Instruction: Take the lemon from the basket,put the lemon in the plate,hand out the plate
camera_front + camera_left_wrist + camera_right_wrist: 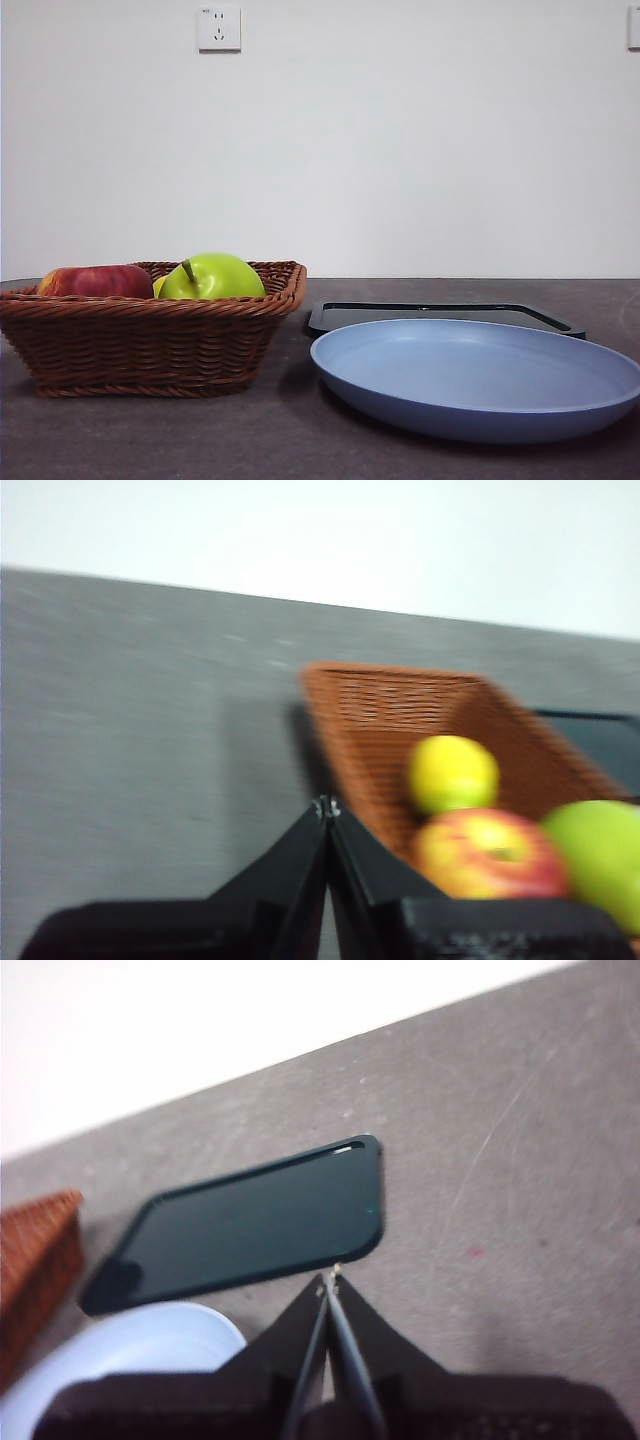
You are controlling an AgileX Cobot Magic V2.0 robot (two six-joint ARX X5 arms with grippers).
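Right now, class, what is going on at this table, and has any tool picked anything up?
Nothing is being handled yet. The lemon lies in the basket beside a red apple and a green apple. The plate sits bare next to the basket, in front of a black tray. The left tool is shut above the table beside the basket; the right tool is shut near the tray. Neither holds anything.
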